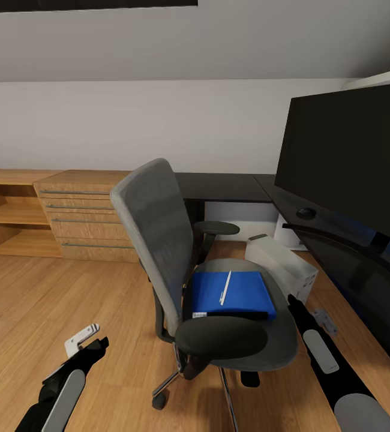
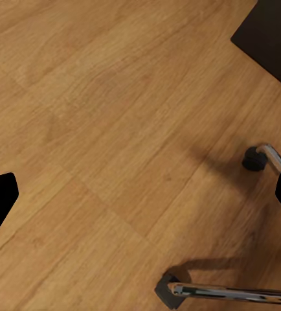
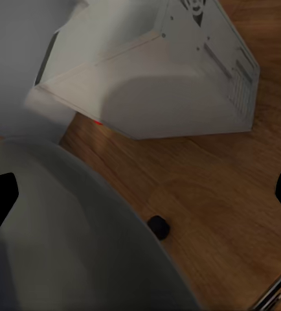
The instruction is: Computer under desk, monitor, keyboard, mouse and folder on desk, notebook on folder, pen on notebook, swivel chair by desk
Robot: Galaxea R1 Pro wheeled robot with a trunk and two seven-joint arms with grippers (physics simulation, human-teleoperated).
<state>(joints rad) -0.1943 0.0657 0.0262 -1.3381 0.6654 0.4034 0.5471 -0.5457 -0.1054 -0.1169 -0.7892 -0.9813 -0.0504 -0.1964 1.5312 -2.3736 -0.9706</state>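
Blue folder [image 1: 234,294] lying flat on the seat of the swivel chair [image 1: 159,240], pen [image 1: 225,288] resting on top of it, a thin silvery stick running lengthwise. Looks like a dark slab tucked under the folder's front edge — possibly the notebook, hard to tell. Right gripper [image 1: 295,303] hovering just beside the seat's edge, near the folder's corner; only one dark tip showing at each side of the right wrist view, well apart, so fingers spread and holding nothing. Left gripper [image 1: 90,339] low over the bare floor [image 2: 101,129], away from the chair, fingers parted too, empty.

Handling, as a guess: folder thin, stiff, light, probably slick on its cover — best pinched at the near edge or corner overhanging the cushion, since a flat grab from above gets no purchase. Pen loose on top, apt to roll off the moment the folder tilts; better lifted first, pinched across its middle. Chair on castors [image 2: 252,159] — any push on the seat may send it rolling.

Computer [image 3: 160,78] on the floor beside the chair, pale grey case by the desk [image 1: 231,186]. Monitor [image 1: 351,156] already up on the glossy black top, mouse [image 1: 306,212] small and dark in front of it. Light wood floor, sloped pale walls, a wooden drawer chest [image 1: 87,222] against the far wall.
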